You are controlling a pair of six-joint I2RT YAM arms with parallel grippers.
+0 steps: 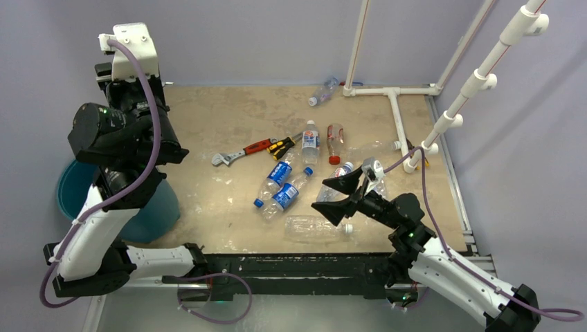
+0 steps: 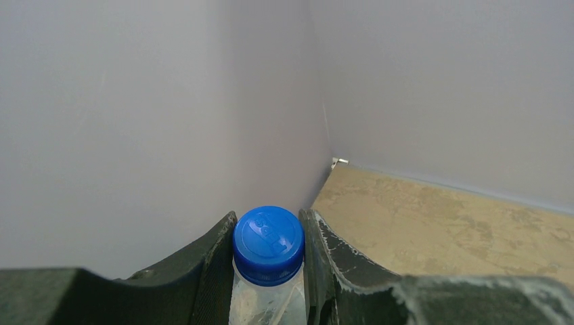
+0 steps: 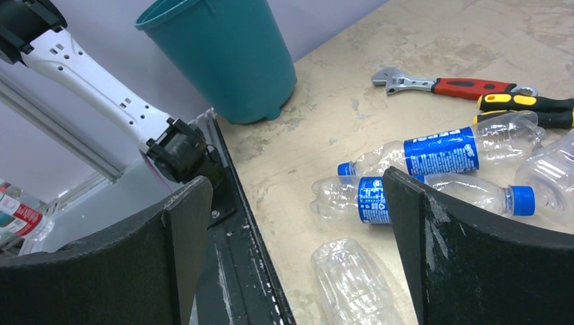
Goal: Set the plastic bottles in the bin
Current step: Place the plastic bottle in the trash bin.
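A: Left claw status?
B: The left gripper (image 2: 269, 218) is clamped on a blue-capped bottle (image 2: 268, 245), at lower centre of the left wrist view.
A: Right claw?
B: The right gripper (image 3: 295, 181) has its fingers spread wide and holds nothing. It is above loose bottles (image 1: 280, 173) mid-frame. The bin (image 1: 68, 188) sits at the left edge.

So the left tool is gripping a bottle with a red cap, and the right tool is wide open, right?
Not quite: the left wrist view shows the left tool gripping a bottle whose cap is blue, not red. The right tool is wide open.
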